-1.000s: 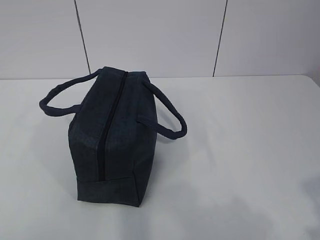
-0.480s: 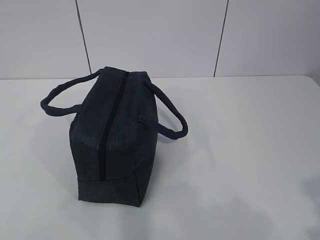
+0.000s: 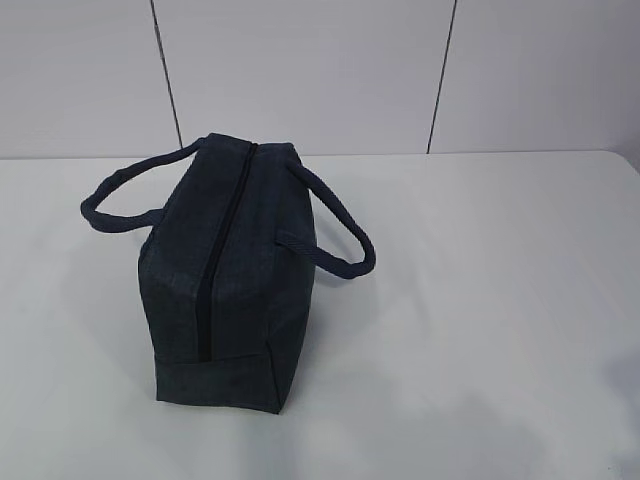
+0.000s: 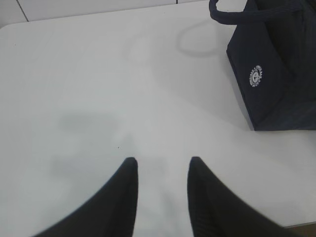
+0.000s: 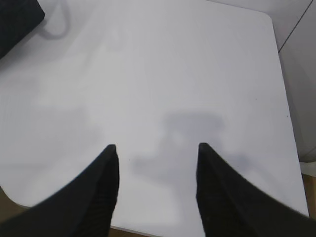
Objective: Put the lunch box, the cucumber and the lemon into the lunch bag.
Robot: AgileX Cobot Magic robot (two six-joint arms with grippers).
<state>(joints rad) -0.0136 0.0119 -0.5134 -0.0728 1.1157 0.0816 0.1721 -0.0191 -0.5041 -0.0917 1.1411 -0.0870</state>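
**Lunch bag, navy fabric, zipped, standing on white table**

Item: lunch bag (image 3: 225, 280), dark navy, boxy, upright. Location: left half of the table (image 3: 480, 300), reaching from near the far edge toward the middle, well clear of the near edge. Zipper (image 3: 222, 250) runs along the top ridge and appears fully drawn shut. 2 loop handles (image 3: 335, 225) droop outward, 1 to each side. A small white round logo (image 4: 255, 76) shows on one side panel in the left wrist view.

Lunch box, cucumber, lemon: none visible in any view; whether they lie inside the bag cannot be told.

Handling, as judged: soft woven cloth, likely light and yielding, so walls would buckle under a squeeze. The corded handles look the surest hold for lifting. Opening would call for the zipper pull, which is not made out here, with the body steadied against sliding on the smooth top.

Left gripper (image 4: 160, 170): fingers parted, nothing between them, over bare table, bag at upper right.

Right gripper (image 5: 157, 158): fingers parted wide, empty, above bare table toward the right edge, with a corner of the bag at upper left.
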